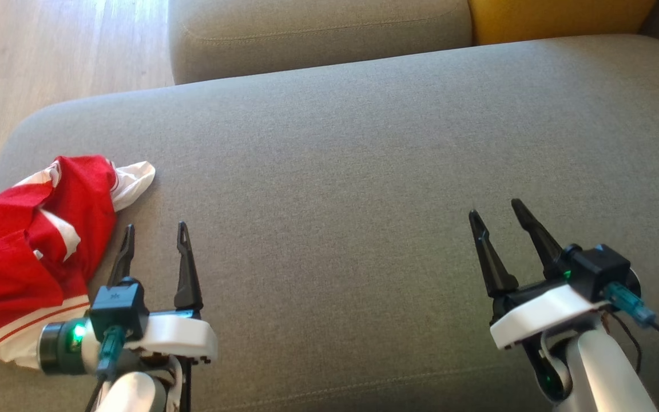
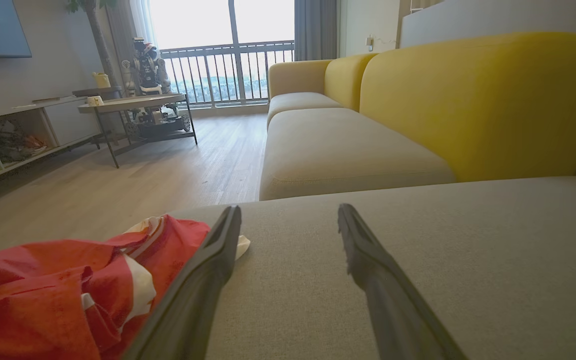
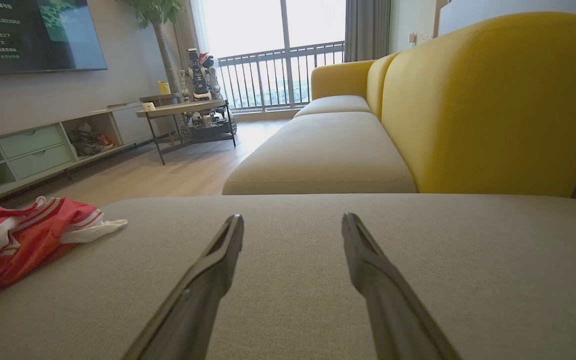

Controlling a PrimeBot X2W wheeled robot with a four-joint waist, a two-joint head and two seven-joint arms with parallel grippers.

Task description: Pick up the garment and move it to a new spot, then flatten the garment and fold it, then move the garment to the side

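A crumpled red garment with white trim lies at the left end of the grey sofa cushion. My left gripper hovers just to its right, open and empty, its left finger close beside the cloth. In the left wrist view the garment bunches at the lower left, next to the open left gripper. Over the cushion's right part my right gripper is open with nothing in it. The right wrist view shows the garment far to the left of that open gripper.
The cushion's left edge drops to a wooden floor. Behind it sit another grey seat and a yellow backrest. Across the room stand a coffee table and a low TV cabinet.
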